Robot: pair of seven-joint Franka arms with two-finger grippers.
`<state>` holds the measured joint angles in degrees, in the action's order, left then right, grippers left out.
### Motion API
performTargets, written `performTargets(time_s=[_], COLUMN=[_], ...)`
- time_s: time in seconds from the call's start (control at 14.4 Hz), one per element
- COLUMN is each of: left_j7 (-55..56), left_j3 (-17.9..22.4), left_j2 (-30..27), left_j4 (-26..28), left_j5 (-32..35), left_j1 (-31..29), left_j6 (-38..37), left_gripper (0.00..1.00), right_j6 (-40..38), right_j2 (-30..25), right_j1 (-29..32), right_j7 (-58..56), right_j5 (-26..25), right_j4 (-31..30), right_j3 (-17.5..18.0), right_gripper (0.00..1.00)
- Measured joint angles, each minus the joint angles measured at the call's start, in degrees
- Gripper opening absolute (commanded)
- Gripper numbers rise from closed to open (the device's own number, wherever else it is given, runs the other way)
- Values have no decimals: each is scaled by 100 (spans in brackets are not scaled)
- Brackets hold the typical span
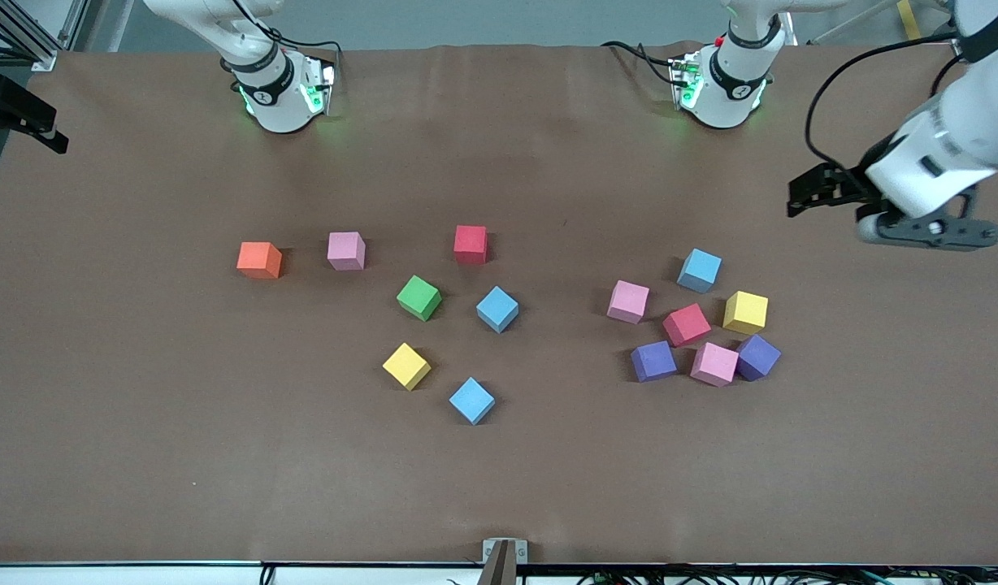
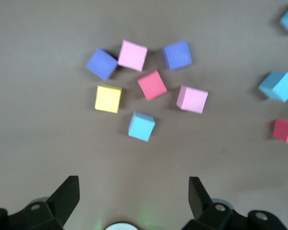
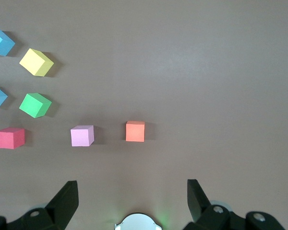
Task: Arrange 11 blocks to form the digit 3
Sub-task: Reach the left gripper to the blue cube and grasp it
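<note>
a blue block [image 1: 472, 400] lies nearest, bare brown cloth [image 1: 223, 455] all around it. matte foam cubes [image 1: 687, 324] sit scattered mid-table, unarranged, seven clustered toward the left arm's end. left gripper [image 2: 134, 201] and right gripper [image 3: 132, 199] hang above, fingers spread, empty.

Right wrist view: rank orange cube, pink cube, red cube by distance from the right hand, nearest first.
The right hand is open above bare table.
1. Orange cube: closest, at the row's right-arm end.
2. Pink cube: beside the orange one.
3. Red cube: farthest, near the green cube.
</note>
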<state>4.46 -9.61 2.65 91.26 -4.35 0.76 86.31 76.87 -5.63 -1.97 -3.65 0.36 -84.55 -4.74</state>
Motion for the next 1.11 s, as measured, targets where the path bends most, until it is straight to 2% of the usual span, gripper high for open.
performTargets(time_s=[0.21,0.56,0.69,0.83,1.11], left_j7=[10,20,7,-211,-1167], left_j3=[-318,-895,-1011,-1037,-1039], left_j2=[-68,-515,-590,-598,-582], left_j4=[782,2991,3706,4241,4927], left_j5=[-1,-1,-1,-1,-1], left_j1=[4,11,11,11,-57], left_j6=[670,2708,3483,4024,4674], left_gripper=[100,100,100,100,100], right_j6=[2,4,4,5,-2], right_j2=[0,0,0,0,0], right_j1=[-2,-6,-6,-6,-10], right_j7=[2,-57,-137,-155,-162], right_j5=[36,43,43,43,41], right_j4=[0,0,0,0,0], right_j3=[1,3,2,4,6], right_gripper=[100,100,100,100,100])
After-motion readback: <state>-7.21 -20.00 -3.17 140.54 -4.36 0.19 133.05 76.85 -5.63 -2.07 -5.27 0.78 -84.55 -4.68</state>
